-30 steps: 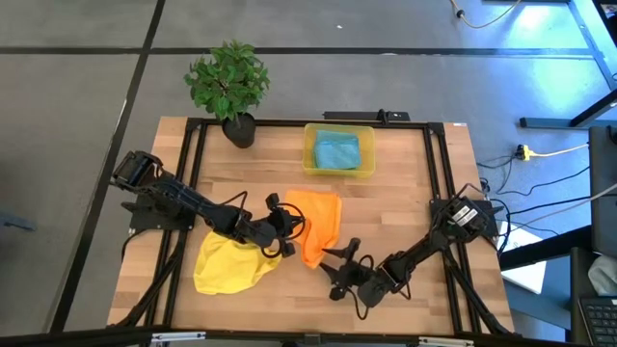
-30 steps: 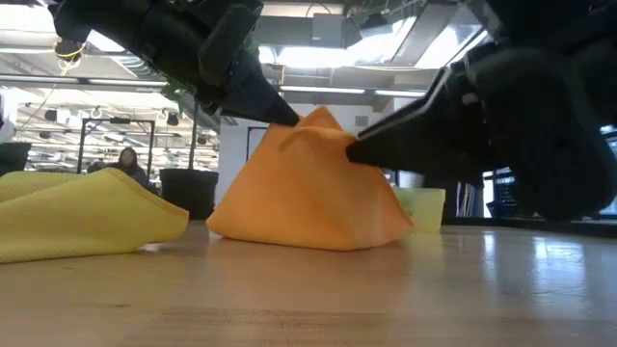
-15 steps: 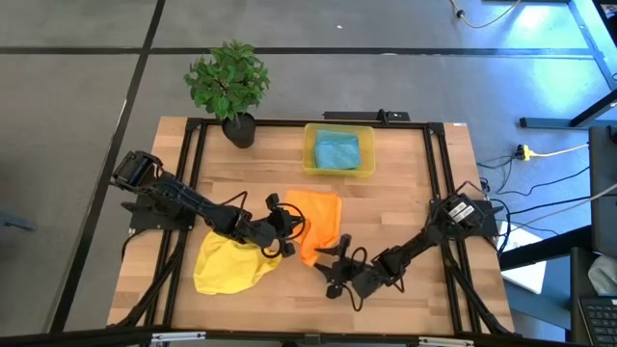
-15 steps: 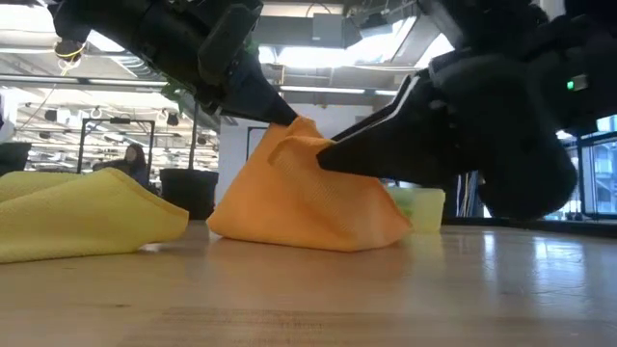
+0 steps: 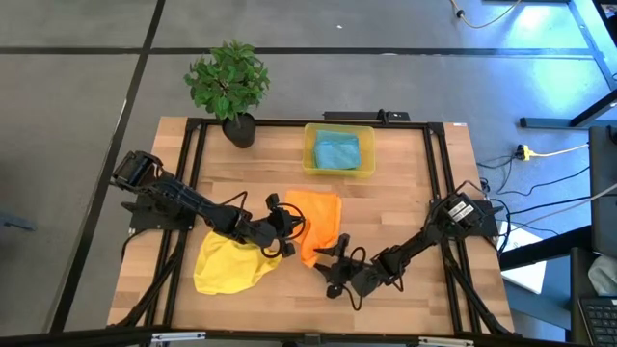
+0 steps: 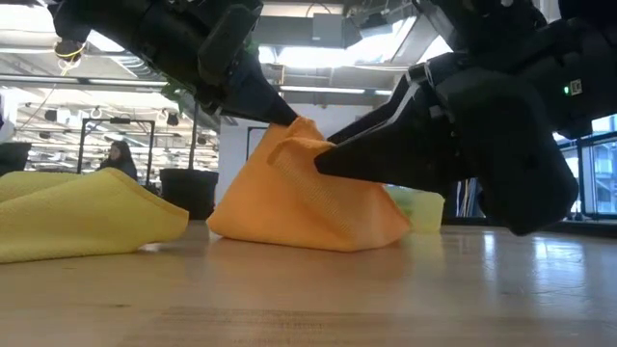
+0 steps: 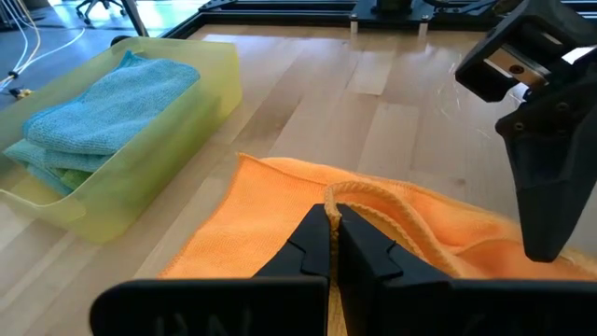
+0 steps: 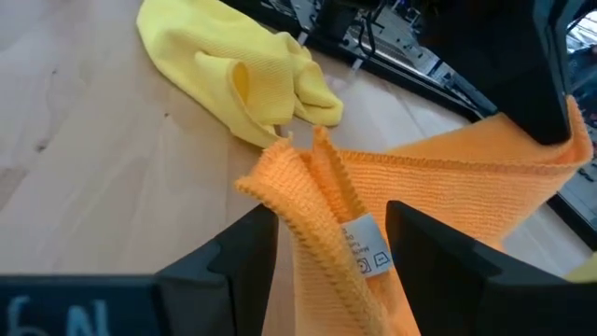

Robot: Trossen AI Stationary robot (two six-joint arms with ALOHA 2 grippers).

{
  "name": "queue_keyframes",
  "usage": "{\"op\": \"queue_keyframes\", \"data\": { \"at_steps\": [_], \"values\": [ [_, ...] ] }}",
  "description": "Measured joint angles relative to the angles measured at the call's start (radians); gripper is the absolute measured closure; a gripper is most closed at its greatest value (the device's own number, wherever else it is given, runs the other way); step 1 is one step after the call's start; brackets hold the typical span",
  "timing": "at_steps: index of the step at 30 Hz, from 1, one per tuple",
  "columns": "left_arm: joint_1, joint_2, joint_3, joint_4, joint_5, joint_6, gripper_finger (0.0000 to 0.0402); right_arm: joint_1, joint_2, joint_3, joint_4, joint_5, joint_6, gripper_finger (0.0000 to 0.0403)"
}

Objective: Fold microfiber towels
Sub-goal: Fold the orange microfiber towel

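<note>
At six o'clock on the table, the right gripper point(image 5: 331, 265) holds its fingers apart astride a corner of the orange towel point(image 5: 318, 221). The left gripper point(image 5: 289, 234), at that towel's nine o'clock, is clamped on its edge. The yellow towel point(image 5: 229, 263) lies at seven o'clock, the yellow bin point(image 5: 338, 171) at twelve.

Count: four towels — one orange point(image 5: 318, 222), one yellow point(image 5: 229, 265), one blue point(image 5: 336, 151) over one green point(image 7: 58, 161). One bin point(image 5: 312, 159). One plant point(image 5: 228, 85). Two end effectors: left point(image 5: 286, 237), right point(image 5: 335, 267).
</note>
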Motion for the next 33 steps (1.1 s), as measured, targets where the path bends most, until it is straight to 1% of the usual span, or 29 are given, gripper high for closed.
{"op": "queue_keyframes", "data": {
  "at_steps": [6,10,12,17,21,26,30,33],
  "values": [
    [0.0,0.0,0.0,0.0,0.02,-0.001,0.0401,-0.008,-0.009,0.0,-0.003,-0.031,-0.024,0.0202],
    [0.0,0.0,0.0,0.0,0.02,-0.001,0.0401,-0.02,-0.024,0.001,-0.004,-0.101,-0.022,0.0202],
    [0.0,0.0,0.0,0.0,0.021,-0.002,0.0401,-0.023,-0.025,0.001,-0.015,-0.107,-0.023,0.0203],
    [0.0,0.0,0.0,0.0,0.023,-0.002,0.0401,-0.034,-0.026,0.001,-0.057,-0.139,0.006,0.0223],
    [0.0,0.0,0.0,0.0,0.023,-0.001,0.0401,-0.048,-0.026,0.001,-0.076,-0.186,0.033,0.0235],
    [-0.001,0.0,0.0,0.0,0.023,-0.001,0.0401,-0.052,-0.026,0.0,-0.084,-0.186,0.025,0.0252],
    [-0.001,0.0,0.0,-0.003,0.023,-0.001,0.0401,-0.049,-0.026,0.0,-0.084,-0.179,-0.021,0.0284],
    [-0.007,0.0,0.0,-0.011,0.023,-0.001,0.0401,-0.022,-0.026,0.0,-0.083,-0.086,-0.084,0.0327]
  ]
}}
